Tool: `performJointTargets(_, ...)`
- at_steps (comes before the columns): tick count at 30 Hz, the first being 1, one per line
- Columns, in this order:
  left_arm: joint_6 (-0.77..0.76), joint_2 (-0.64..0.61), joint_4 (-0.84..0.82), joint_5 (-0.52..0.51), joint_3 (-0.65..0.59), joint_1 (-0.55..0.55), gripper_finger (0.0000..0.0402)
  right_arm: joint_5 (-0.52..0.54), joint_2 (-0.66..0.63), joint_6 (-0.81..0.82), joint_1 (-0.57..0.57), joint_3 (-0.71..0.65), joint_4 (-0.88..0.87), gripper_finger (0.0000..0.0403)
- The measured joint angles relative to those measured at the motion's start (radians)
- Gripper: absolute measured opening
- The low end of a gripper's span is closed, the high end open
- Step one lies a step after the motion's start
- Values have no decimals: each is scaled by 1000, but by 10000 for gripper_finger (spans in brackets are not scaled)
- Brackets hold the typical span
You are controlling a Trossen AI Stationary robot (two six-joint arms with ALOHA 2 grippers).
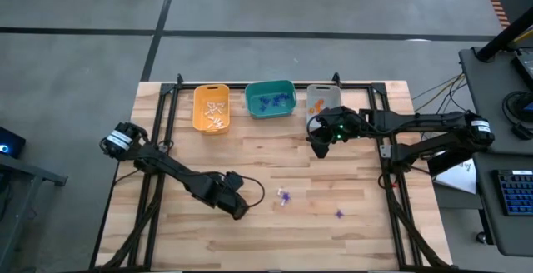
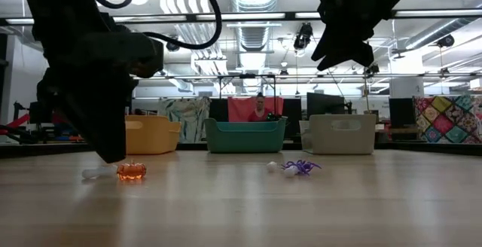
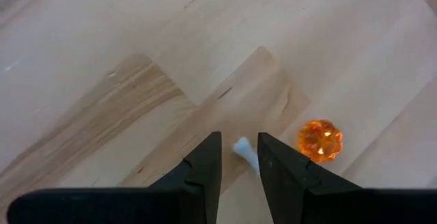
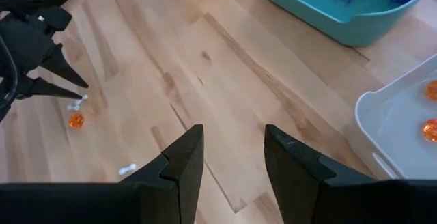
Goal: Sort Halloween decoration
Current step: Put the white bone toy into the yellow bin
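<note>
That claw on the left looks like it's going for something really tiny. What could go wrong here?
The left gripper has its open fingers either side of a small white piece, and the orange pumpkin lies close beside it. One finger could knock the pumpkin away. The white piece is so small it might also slip out as the fingers close.

Three bins (image 1: 269, 100) line the table's (image 1: 208, 240) far edge; loose trinkets (image 1: 284, 196) lie toward its near edge, seemingly scattered.
</note>
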Motion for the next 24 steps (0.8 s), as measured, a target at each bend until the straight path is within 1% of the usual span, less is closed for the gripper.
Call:
performJointTargets(4,0,7,26,5,0,0,78,0,0,0,0,0,0,141)
performJointTargets(19,4,52,23,11,3,-4,77,0,0,0,0,0,0,141)
performJointTargets(22,23,52,21,13,2,-4,67,0,0,0,0,0,1,141)
performJointTargets(24,29,53,17,14,2,-4,47,0,0,0,0,0,1,141)
